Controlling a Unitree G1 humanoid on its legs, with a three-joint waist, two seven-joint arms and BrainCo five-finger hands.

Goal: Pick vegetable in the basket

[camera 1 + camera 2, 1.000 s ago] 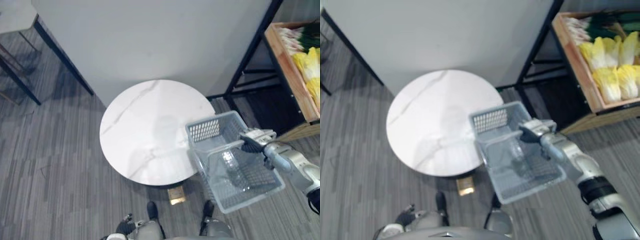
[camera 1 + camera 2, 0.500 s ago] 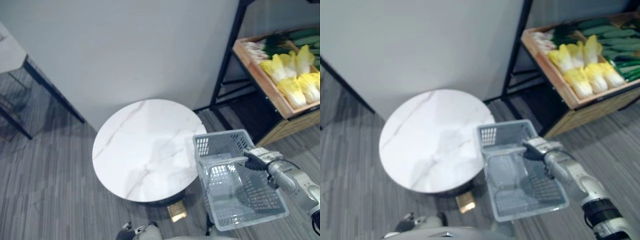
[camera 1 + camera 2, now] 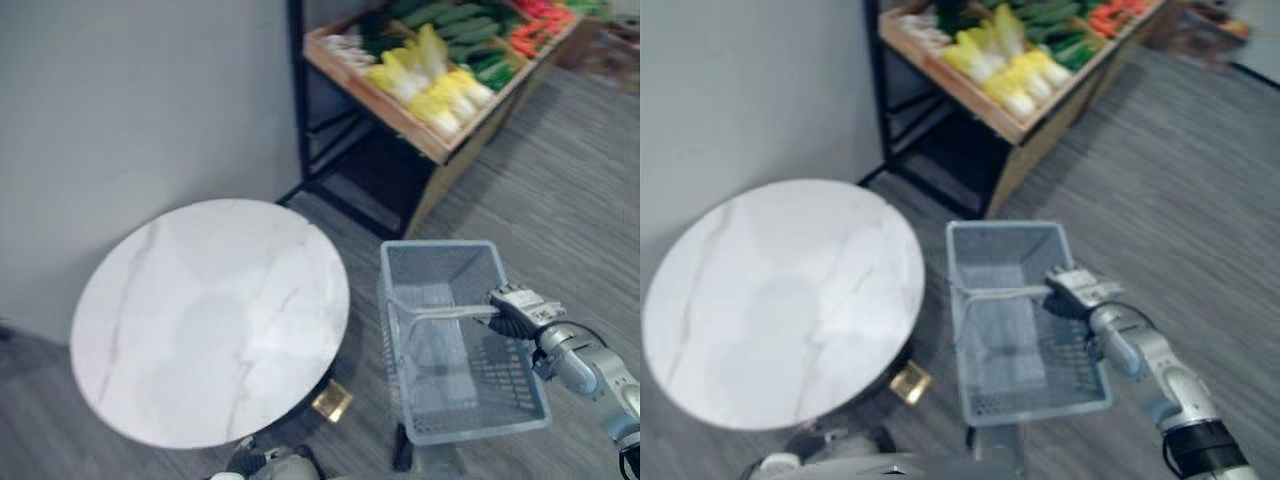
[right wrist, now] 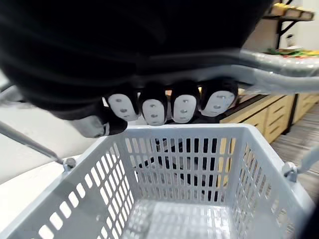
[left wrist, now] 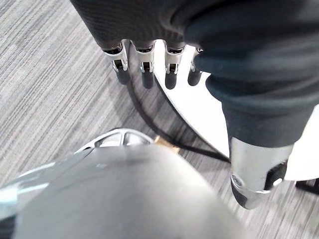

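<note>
**Basket carried empty; vegetables not yet picked**

Left hand point(image 5: 146, 69) hangs idle, fingers relaxed. Round white marble-patterned table point(image 3: 210, 320) stands bare. Pale yellow cabbages point(image 3: 440, 90) lie in the wooden display tray point(image 3: 370, 95), close together. Right hand point(image 3: 515, 312) curls round the grey plastic mesh basket point(image 3: 440, 262) handle, likely for loading.

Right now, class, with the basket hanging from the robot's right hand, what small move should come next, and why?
Probably step closer to the vegetable crate. The right hand is curled round the handle of the basket, which looks empty, and the crate stands well beyond it, likely out of reach of the open left hand.
</note>
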